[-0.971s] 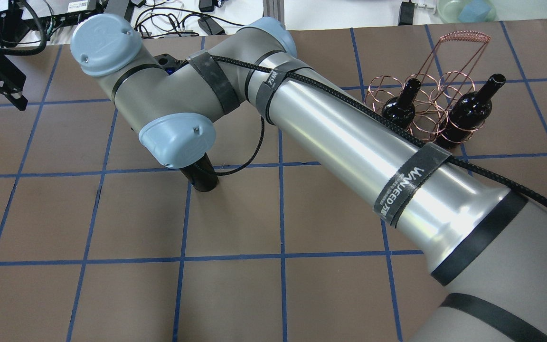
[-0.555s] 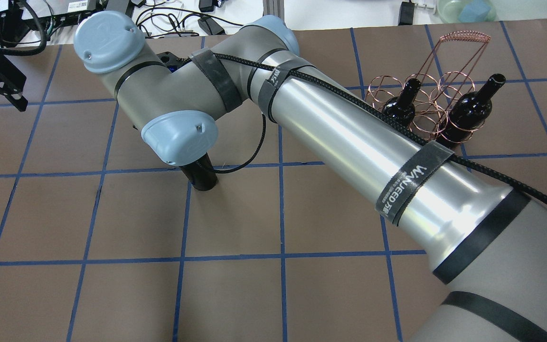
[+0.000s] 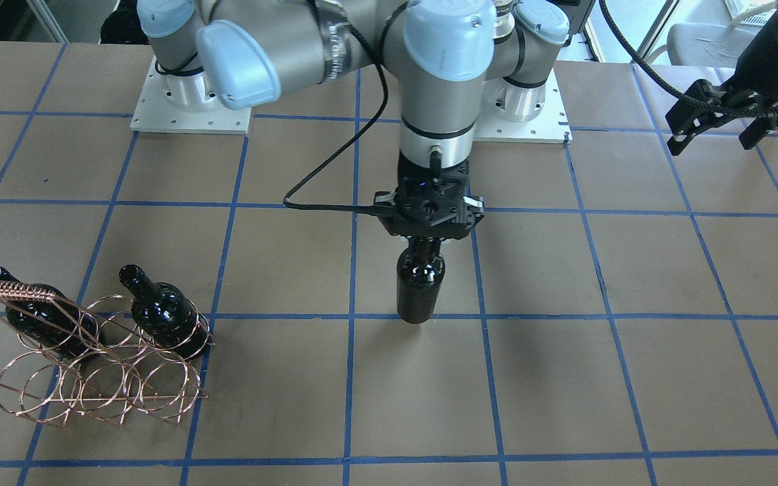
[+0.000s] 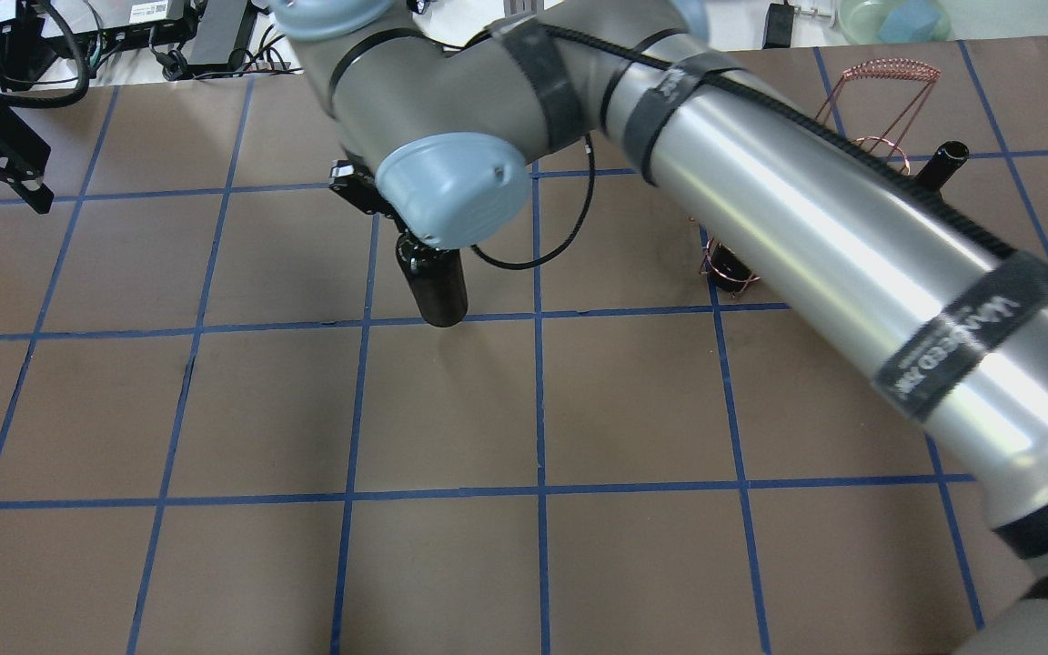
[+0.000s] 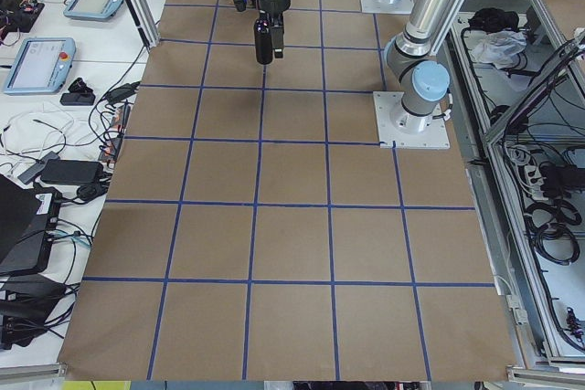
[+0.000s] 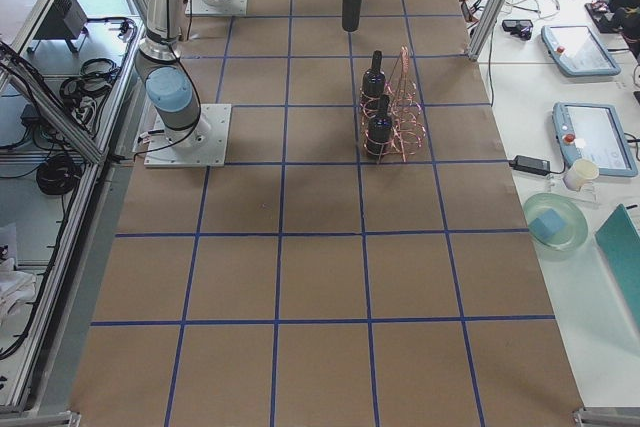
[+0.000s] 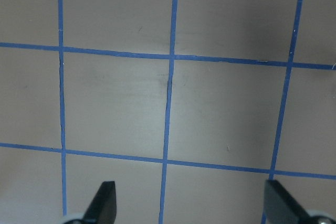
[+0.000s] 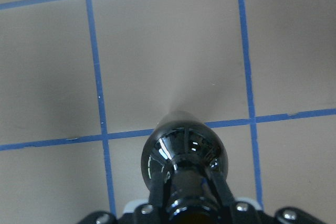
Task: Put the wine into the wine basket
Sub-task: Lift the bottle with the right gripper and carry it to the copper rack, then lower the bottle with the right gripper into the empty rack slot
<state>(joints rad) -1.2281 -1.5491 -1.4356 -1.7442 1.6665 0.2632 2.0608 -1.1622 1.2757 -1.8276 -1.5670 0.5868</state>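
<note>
My right gripper is shut on the neck of a glossy black wine bottle and holds it upright near the table's middle, seemingly a little above the surface. The bottle also shows in the overhead view and from above in the right wrist view. The copper wire wine basket stands far off at the table's right side, with two look-alike bottles in its rings. In the overhead view my right arm hides most of the basket. My left gripper hangs open and empty at the far left.
The brown table carries a blue tape grid. Cables and devices lie beyond its far edge. Side tables with tablets and a bowl stand past the basket's side. The arm bases are mounted at the table's near edge.
My right arm has swung rightward and farther over the table with the bottle in its grip, and now covers most of the basket in the overhead view. The left gripper has not moved.
</note>
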